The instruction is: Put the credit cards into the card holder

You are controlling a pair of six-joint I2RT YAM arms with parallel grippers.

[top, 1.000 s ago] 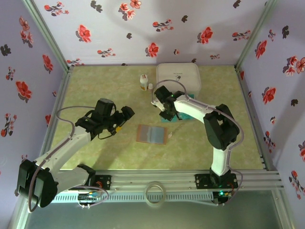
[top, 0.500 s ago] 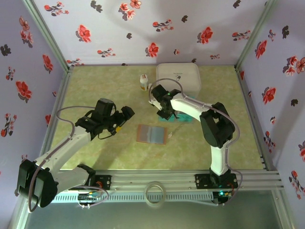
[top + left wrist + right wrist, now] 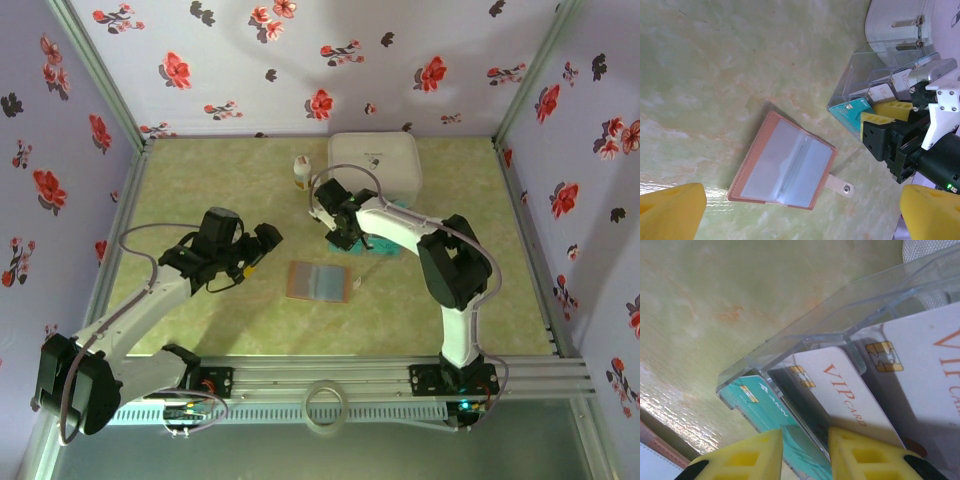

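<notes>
The right claw (image 3: pixel 805 455) has been shifted slightly leftward at the clear stand (image 3: pixel 805 335) where the credit cards (image 3: pixel 840 385) are kept. Its jaws are narrowly apart over a teal card (image 3: pixel 765 400), and nothing is lifted yet. The left claw (image 3: pixel 262 242) is spread wide. The card holder (image 3: pixel 782 167) lies unfolded on the worktop (image 3: pixel 715 60).

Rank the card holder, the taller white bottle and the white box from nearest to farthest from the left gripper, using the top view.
1. Card holder, just right of the left gripper.
2. Taller white bottle, farther back.
3. White box, back right, farthest.
</notes>
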